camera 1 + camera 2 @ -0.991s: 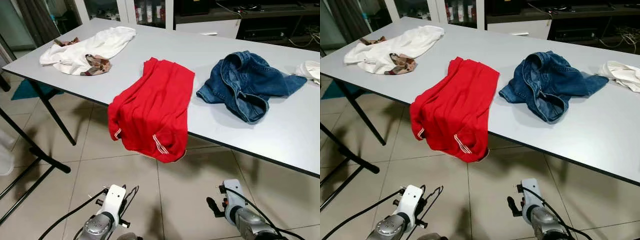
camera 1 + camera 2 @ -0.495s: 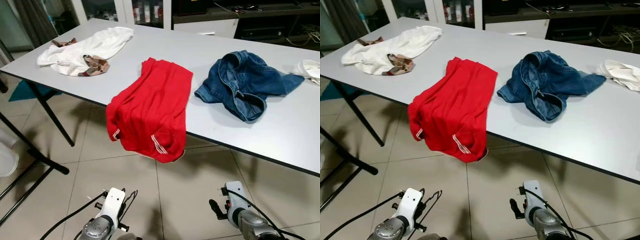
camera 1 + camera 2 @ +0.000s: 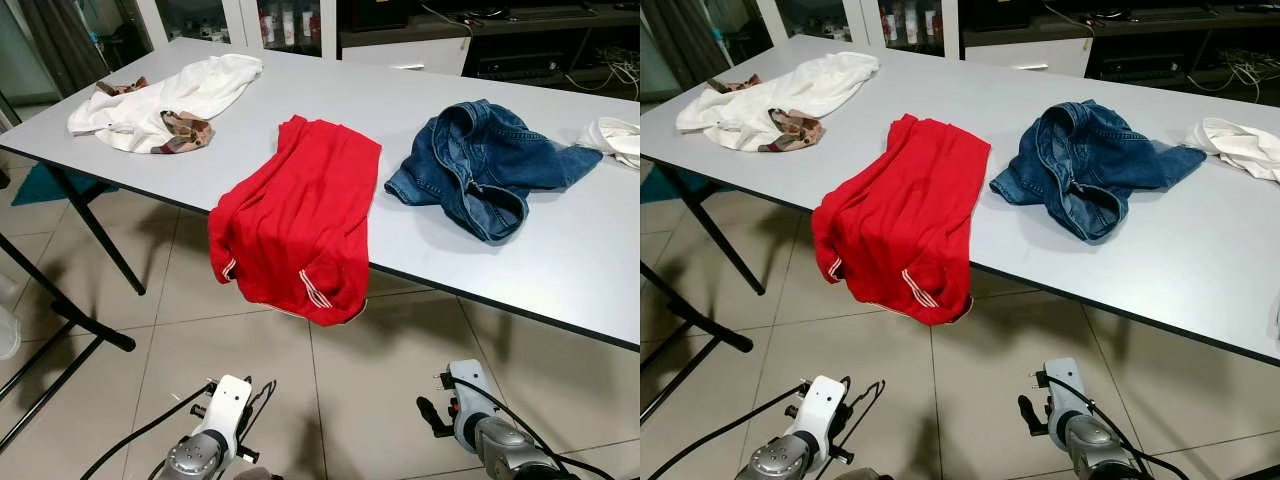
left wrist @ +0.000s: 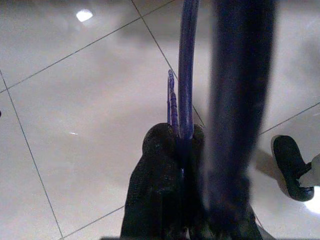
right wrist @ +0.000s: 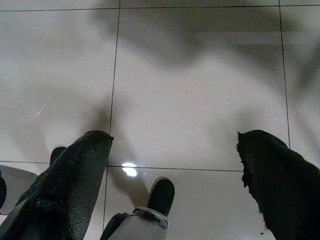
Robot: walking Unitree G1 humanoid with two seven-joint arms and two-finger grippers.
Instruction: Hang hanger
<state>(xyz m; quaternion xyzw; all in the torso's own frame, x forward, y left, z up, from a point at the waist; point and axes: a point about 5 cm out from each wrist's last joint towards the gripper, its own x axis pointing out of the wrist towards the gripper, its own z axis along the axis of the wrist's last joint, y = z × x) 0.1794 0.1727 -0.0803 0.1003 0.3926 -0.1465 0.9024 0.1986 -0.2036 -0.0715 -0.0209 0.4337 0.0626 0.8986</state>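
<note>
From the head, a grey tabletop (image 3: 300,90) carried a red knit garment (image 3: 300,215) draped over its edge and crumpled blue denim (image 3: 485,165). The left wrist view showed the left claw (image 4: 175,150) pinched tight on a thin blue-purple hanger (image 4: 186,70) above the tiled floor (image 4: 75,100). The right wrist view showed the right claw (image 5: 175,150) spread wide, empty.

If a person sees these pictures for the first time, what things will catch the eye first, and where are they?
The red garment stands out most: it lies on the grey table and hangs over the near edge. To its right sits a crumpled pair of blue jeans, and a white garment lies at the far left corner. Low down, the left gripper is shut on a thin blue hanger above the tiled floor.
</note>
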